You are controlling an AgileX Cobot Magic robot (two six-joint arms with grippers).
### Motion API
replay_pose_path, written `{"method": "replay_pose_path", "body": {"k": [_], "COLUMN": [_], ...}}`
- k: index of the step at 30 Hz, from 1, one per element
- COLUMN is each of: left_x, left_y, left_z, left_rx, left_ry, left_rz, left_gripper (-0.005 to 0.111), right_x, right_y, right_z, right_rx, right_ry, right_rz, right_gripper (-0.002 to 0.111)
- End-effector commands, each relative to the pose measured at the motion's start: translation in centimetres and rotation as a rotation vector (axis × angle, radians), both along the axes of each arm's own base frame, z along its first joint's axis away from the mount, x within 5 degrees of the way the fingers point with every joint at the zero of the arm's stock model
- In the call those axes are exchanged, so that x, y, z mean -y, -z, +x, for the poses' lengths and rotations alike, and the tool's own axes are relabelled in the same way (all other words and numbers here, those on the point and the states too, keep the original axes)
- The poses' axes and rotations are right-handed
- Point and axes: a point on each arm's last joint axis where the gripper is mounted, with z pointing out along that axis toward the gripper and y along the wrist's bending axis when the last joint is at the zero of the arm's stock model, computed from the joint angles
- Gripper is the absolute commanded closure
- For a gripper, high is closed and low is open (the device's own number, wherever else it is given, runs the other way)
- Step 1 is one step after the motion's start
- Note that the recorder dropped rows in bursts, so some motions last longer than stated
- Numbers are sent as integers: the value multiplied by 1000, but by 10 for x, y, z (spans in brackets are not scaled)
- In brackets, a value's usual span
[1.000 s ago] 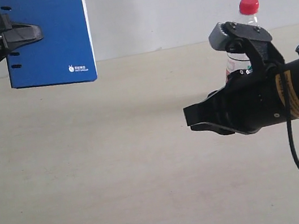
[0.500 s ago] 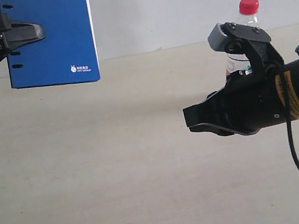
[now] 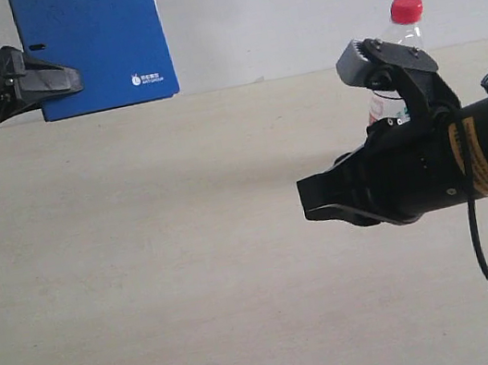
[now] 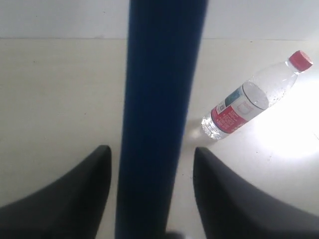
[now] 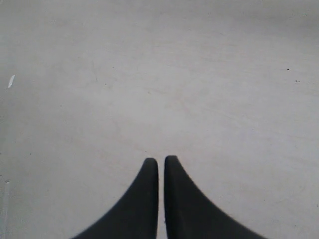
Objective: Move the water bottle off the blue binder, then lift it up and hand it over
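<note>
Closest in, filling the lower right of the exterior view, here's the right gripper point(image 3: 309, 201) on its thick black arm, hanging above the table point(image 3: 199, 302). Its own wrist view settles it: the right gripper point(image 5: 161, 162) has both black fingers pressed together with only a hairline between the tips, nothing caught there, just bare pale tabletop below. A black cable point(image 3: 480, 246) loops down from that arm towards the lower right corner.

Just behind that arm, right of centre, stands the water bottle point(image 3: 408, 19), upright on the table and touched by neither gripper. The arm's grey camera mount point(image 3: 357, 60) covers most of its body, so the exterior view gives us the red cap, the clear neck and a sliver of red-and-white label. The left wrist view shows the whole water bottle point(image 4: 249, 102), alone on the tabletop with bright light around it.

Further back, upper left of the exterior view: the left gripper point(image 3: 72, 78) reaches in from the frame edge, opened around the blue binder point(image 3: 98, 38) along its punched-hole side. The binder is up off the table, broad face to the camera, slightly tilted, small white logo at its lower right corner. From the left wrist, the left gripper point(image 4: 152, 152) has one finger on each side of the blue binder point(image 4: 159, 89), seen edge-on.

Behind everything, the plain pale wall point(image 3: 289, 6).
</note>
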Motion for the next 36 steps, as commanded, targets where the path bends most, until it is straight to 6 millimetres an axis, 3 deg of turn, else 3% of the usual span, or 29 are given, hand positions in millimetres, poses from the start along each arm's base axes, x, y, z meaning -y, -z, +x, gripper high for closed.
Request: {"method": "replay_pose_path", "body": {"k": [1,14,21,28,33,36], "left_x": [-2,-13,-15,-27,-49,-57], "left_y": [-15,-86,-118,-127,-121,-112], "left_z": [-6,-43,-75,-110,-146,-166], "left_rx": [41,308,437,477,507,535], "left_ry": [-42,-170,-177,-385,-689,-796], "left_rz": [21,142,222,198,139,143], "left_gripper": [58,62,103,102,102,102], "right_x": [1,3,6,30,51,63], "right_y": [-1,-2,-8,-59,-106,-124], "right_z": [-1,1,0,-12,-42,-58], "right_rx": [7,46,103,429,685,778], "right_ry": [-4,16,8,104,158,205], "right_rz": [0,-29,-46,-109,-97,-72], "right_gripper": [108,108,108,108,108,108]}}
